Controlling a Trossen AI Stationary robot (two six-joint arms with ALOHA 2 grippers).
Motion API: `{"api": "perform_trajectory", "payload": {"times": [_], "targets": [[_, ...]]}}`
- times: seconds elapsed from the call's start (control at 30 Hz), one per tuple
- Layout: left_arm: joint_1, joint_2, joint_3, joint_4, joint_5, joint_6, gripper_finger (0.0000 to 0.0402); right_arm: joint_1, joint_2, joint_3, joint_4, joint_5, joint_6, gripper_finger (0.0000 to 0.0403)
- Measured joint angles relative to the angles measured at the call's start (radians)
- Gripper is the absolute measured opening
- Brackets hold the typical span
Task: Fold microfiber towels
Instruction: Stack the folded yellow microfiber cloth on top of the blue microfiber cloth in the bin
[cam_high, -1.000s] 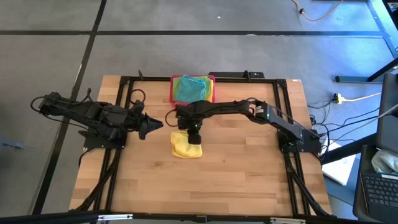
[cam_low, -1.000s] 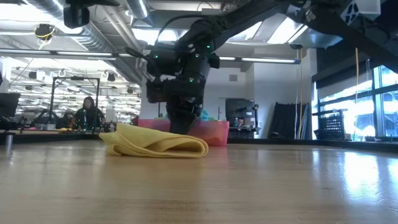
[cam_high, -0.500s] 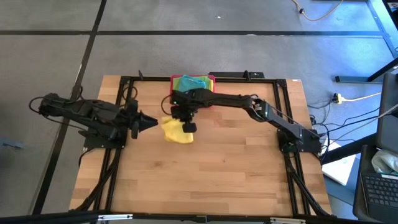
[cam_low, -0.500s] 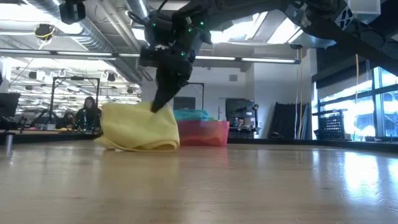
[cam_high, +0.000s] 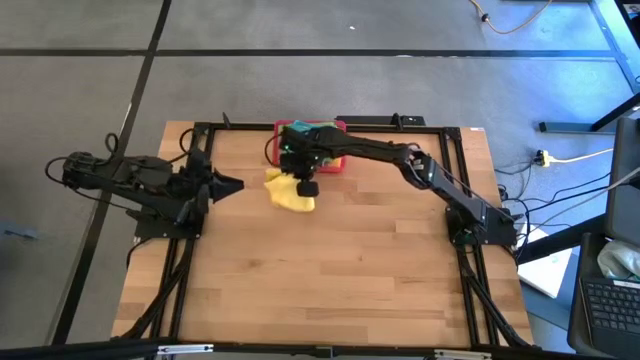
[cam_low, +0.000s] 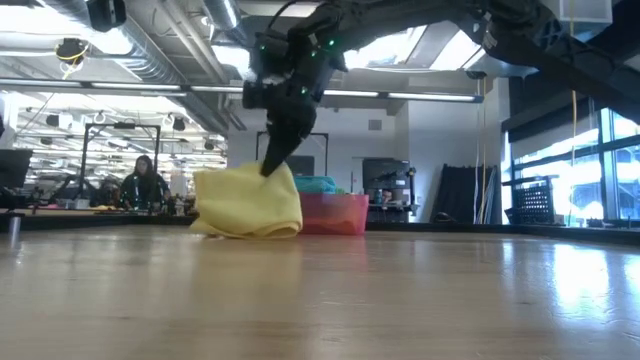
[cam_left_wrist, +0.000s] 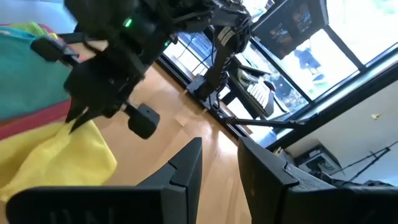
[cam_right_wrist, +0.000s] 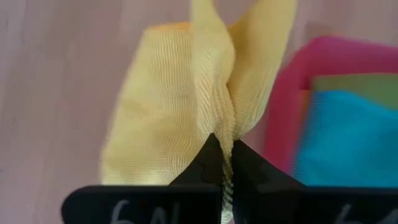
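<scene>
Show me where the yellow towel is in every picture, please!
High view: the yellow towel hangs below the right gripper, just in front of the pink tray.
Low view: left of centre, yellow towel, pinched at its top, bottom touching the table.
Left wrist view: lower left corner.
Right wrist view: centre, between the fingertips.
Shared landmark: the pink tray beside it.

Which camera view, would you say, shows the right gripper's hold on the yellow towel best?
The right wrist view: the right gripper pinches a fold of the yellow towel close up. The low view shows it lifted, bottom edge on the table; the high and left wrist views partly hide it.
</scene>
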Motion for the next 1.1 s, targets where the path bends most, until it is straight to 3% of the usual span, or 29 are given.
{"api": "perform_trajectory", "payload": {"times": [0.37,0.93,1.1], "targets": [[0.0,-0.001,0.0,0.001,-0.04,0.001,0.0095,-0.112,-0.088,0.003,0.032,0.028,0.001,0.0006],[0.0,-0.001,0.0,0.007,-0.068,0.004,0.0095,-0.308,-0.076,-0.023,0.085,0.026,-0.005,0.0007],[0.0,-0.001,0.0,0.007,-0.068,0.003,0.0095,-0.323,-0.043,-0.023,0.067,-0.013,-0.008,0.0045]]}}
